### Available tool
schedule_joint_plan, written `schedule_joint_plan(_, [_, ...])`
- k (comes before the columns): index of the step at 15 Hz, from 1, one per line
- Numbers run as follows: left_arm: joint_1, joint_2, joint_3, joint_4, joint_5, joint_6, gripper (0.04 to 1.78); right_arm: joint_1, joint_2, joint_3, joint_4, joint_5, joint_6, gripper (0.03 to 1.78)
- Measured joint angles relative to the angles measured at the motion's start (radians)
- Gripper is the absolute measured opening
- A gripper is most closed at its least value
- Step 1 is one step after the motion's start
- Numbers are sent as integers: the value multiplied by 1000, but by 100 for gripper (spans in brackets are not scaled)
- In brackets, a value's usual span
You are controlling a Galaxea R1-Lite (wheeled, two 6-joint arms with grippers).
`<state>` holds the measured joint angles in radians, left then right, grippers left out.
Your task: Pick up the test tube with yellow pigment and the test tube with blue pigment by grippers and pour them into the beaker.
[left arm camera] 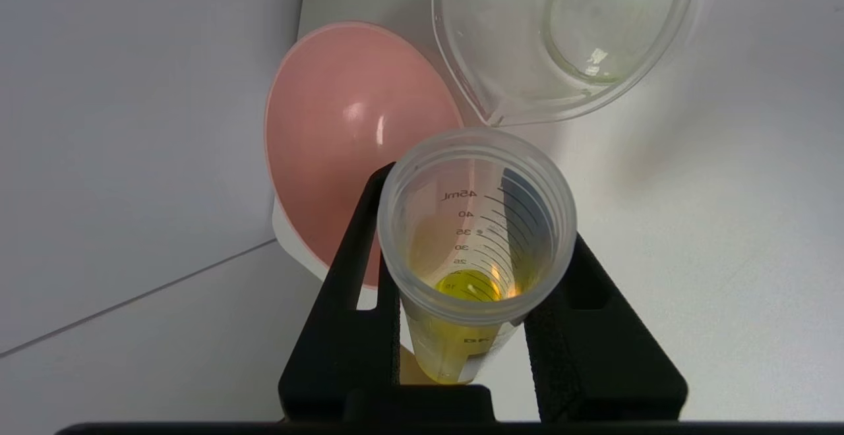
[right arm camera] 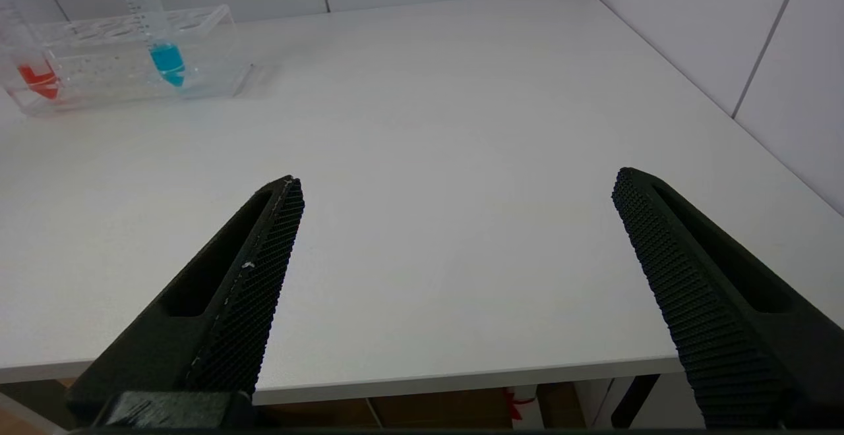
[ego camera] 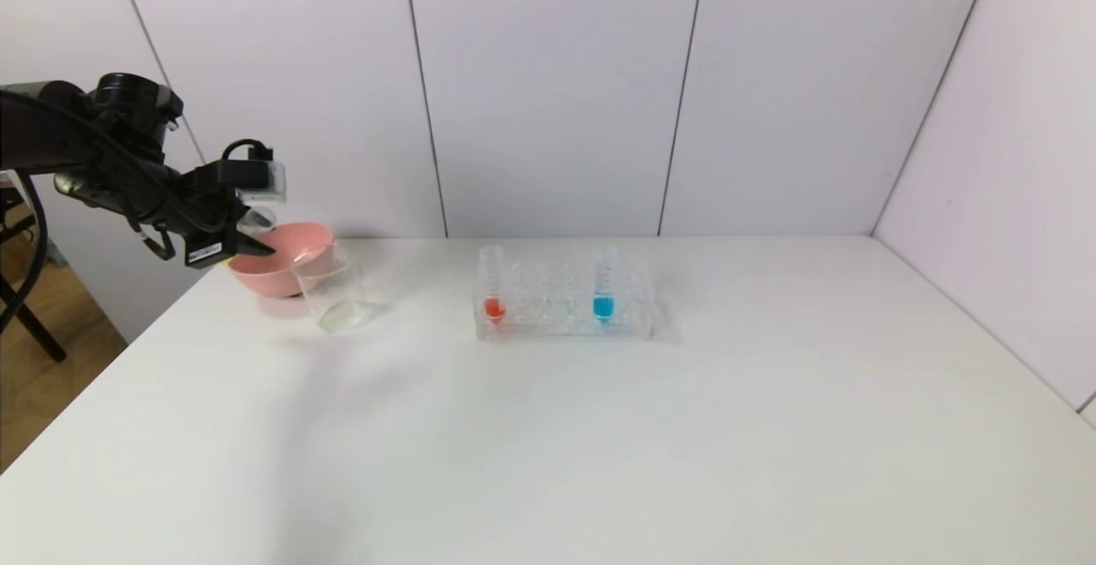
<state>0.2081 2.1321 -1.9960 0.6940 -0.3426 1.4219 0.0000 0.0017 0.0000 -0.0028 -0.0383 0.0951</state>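
The left gripper [left arm camera: 461, 329], a black two-jawed claw, was clamped on the test tube with yellow pigment [left arm camera: 471, 257], a clear graduated plastic tube with a little yellow liquid pooled at its tapered tip. In the head view that gripper [ego camera: 244, 235] hung at about ten o'clock on the white table [ego camera: 599, 428], over the near rim of the pink round bowl [ego camera: 278, 261] and just beside the beaker [ego camera: 336, 295], a small clear glass cylinder with a pouring lip. The left wrist view showed the tube's open mouth close to the beaker's lip; the beaker [left arm camera: 567, 33] looked nearly empty, with at most a faint yellowish trace at its bottom, so the yellow pour seemed only begun or barely started.

The test tube with blue pigment [ego camera: 604, 291] stood upright in the clear many-holed plastic rack [ego camera: 565, 312], near twelve o'clock, with a red-tipped tube [ego camera: 493, 291] at the rack's other end. The right gripper [right arm camera: 455, 224] waited with its jaws wide apart, low at the table's near edge. The blue pour was entirely left to do.
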Motion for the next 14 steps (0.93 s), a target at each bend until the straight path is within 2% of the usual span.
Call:
schedule_joint_plan(4, [-17, 10, 0, 1, 27, 53, 54, 0, 0, 0, 0, 0, 0, 171])
schedule_joint_plan(7, [-27, 10, 0, 1, 90, 108, 54, 0, 0, 0, 0, 0, 0, 171])
schedule_joint_plan(14, [-46, 12, 0, 0, 144, 107, 54, 0, 0, 0, 0, 0, 0, 171])
